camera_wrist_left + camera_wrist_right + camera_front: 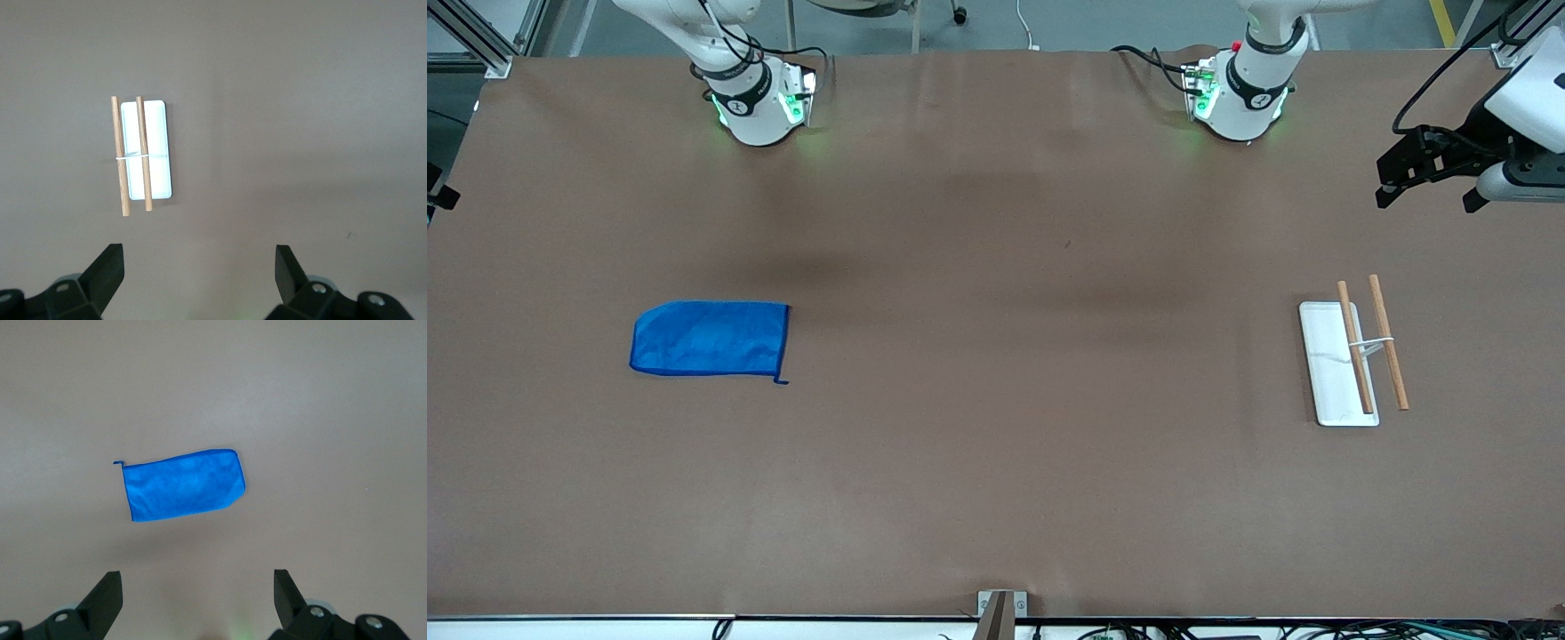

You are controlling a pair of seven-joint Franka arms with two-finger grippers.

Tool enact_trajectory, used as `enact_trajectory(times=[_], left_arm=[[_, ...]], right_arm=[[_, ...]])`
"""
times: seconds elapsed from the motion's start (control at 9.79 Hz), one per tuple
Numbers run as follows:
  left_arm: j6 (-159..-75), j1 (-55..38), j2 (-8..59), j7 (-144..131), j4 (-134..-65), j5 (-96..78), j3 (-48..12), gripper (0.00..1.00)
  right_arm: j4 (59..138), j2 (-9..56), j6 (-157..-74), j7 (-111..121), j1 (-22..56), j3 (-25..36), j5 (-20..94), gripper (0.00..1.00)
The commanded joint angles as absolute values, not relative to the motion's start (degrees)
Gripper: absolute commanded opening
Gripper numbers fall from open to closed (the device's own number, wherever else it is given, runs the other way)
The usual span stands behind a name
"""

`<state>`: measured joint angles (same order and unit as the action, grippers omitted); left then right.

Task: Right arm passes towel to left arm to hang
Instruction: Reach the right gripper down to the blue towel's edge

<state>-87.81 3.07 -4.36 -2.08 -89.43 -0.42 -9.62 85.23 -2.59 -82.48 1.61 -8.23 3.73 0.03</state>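
Towel (pixel 185 485) flat on table (pixel 996 400), apart from my open right gripper (pixel 197 603) above.
Bright blue, darker hem; my left gripper (pixel 199 283) open.

The front camera sits high across the table (pixel 996 498), facing both arm bases along its upper edge; the left wrist camera looks straight down from well above the rack (pixel 148 150), also in the front view; the right wrist camera looks down likewise on the towel (pixel 183 485), shared too.
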Motion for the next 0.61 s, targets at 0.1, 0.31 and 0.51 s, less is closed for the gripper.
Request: enact_trajectory(times=[0.1, 0.31, 0.51], left_arm=[[-86.84, 3.08, -2.90, -1.06, -89.47, 0.53, -9.58, 1.00], [-86.23, 3.16, -2.64, -0.97, -88.42, 0.62, -9.49, 1.00], [-86.04, 3.16, -2.20, -0.79, -88.33, 0.26, -9.49, 1.00]], right_arm=[[85.52, -3.08, -82.00, 2.55, -9.75, 2.73, 0.88, 1.00], [85.61, -3.08, -81.91, 2.55, -9.32, 2.81, 0.62, 1.00], [87.44, -3.08, -81.83, 2.81, -9.14, 2.81, 0.27, 1.00]])
